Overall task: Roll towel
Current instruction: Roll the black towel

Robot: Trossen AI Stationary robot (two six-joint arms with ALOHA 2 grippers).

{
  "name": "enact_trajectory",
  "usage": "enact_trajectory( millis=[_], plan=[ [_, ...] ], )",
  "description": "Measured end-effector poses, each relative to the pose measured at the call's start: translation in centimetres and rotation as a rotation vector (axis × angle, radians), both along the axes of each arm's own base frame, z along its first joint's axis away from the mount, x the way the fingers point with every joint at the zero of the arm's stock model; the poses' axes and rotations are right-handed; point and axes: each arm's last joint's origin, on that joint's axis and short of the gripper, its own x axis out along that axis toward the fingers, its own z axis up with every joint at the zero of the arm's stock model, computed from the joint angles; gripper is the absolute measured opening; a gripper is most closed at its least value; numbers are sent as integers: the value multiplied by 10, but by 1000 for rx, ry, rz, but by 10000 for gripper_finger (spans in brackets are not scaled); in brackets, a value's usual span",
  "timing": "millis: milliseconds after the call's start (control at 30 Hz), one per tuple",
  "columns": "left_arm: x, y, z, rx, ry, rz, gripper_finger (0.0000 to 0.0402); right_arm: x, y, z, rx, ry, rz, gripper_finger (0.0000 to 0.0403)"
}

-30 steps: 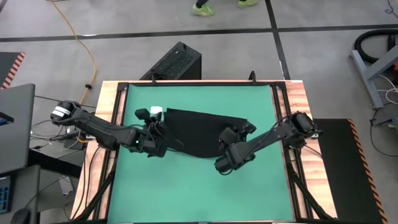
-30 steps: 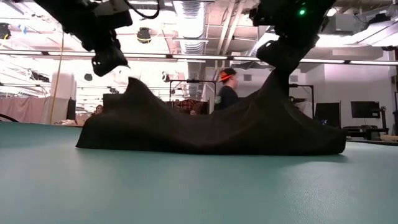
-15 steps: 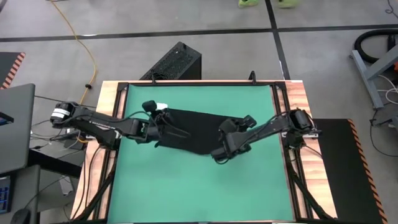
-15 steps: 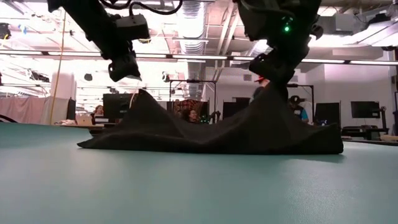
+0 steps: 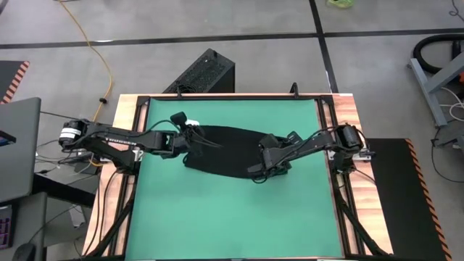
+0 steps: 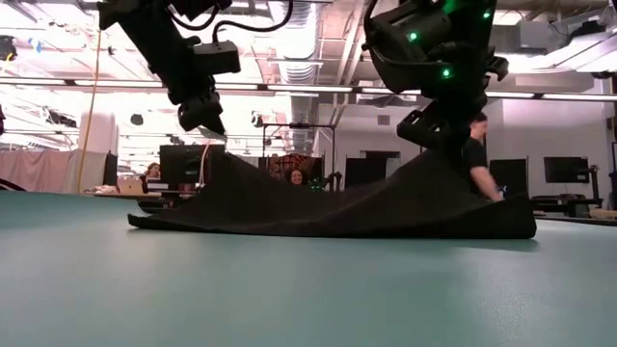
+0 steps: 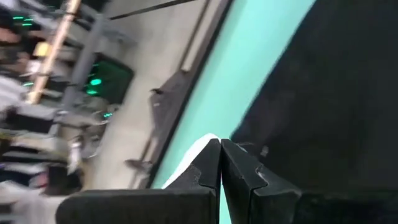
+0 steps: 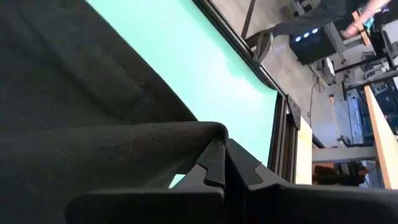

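Observation:
The black towel lies bunched on the middle of the green mat. Its bottom rests on the mat, and its two raised ends slope up to my grippers in the low view. A small white tag shows at its left far end. My left gripper is shut at the towel's left end. My right gripper is shut on the towel's right part. My left gripper pinches the towel's left edge by the white tag between its two shut fingers, only at their tips. It comes slanting down from the table's left. That end is lifted a little; the right part is raised too. My right gripper pinches a raised fold of the towel between its two shut fingers, slanting down from the table's right. The cloth slopes up to the fingers like a tent. The towel's right end stays on the mat.
Wooden rails frame the mat on both sides. A black box stands on the floor beyond the far edge. People show in the room behind. Bare green mat lies toward the near edge.
Both grippers have gone toward the table's far edge and down, staying shut. They have carried the towel's two raised parts a little way with them. The towel is now narrower from near to far, and its two raised peaks stand lower.

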Motion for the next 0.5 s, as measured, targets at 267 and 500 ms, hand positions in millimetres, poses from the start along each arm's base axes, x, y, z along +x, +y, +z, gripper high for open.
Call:
enact_trajectory(
  millis=[267, 500],
  plan=[
    [1, 4, 1, -14, -32, 10, 0, -2, 8, -1, 52, 7, -7, 53],
    [-1, 9, -3, -116, -41, 4, 0, -2, 7, -1, 60, 15, -12, 101]
  ],
)
